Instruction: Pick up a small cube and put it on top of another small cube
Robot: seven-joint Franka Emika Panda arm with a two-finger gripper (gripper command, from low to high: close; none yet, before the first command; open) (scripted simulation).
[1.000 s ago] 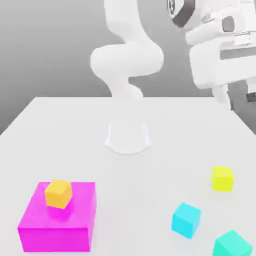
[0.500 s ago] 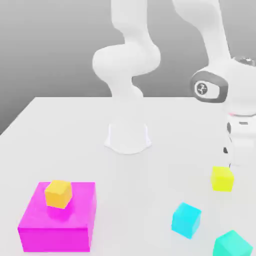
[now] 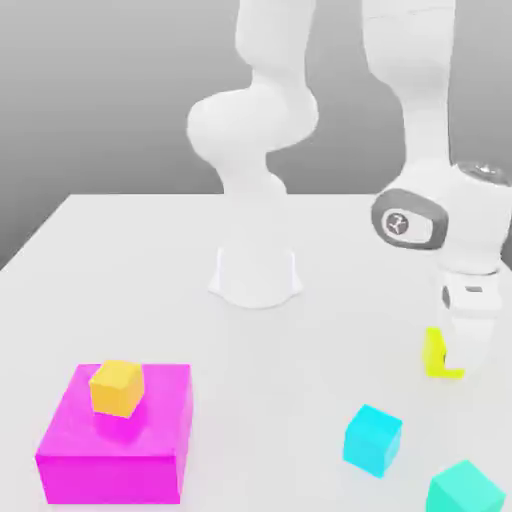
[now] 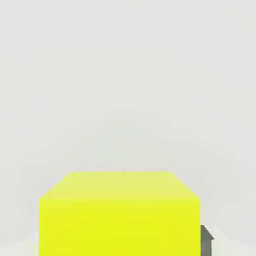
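The small lemon-yellow cube (image 3: 434,352) rests on the white table at the exterior view's right, mostly covered by my hand. My gripper (image 3: 462,360) is down at the cube's level, directly over and around it. In the hand view the yellow cube (image 4: 120,215) looms very close, its top and one side showing, with a dark part of the hand just beside its edge. The cyan cube (image 3: 373,438), about the same size, sits nearer the front, apart from the yellow one.
A teal-green cube (image 3: 465,490) lies at the front right corner. A large magenta block (image 3: 115,440) at the front left carries an orange-yellow cube (image 3: 117,387). The arm's white base (image 3: 255,275) stands mid-table toward the back.
The hand has come down from high at the upper right to the yellow cube, covering most of it. None of the cubes has shifted.
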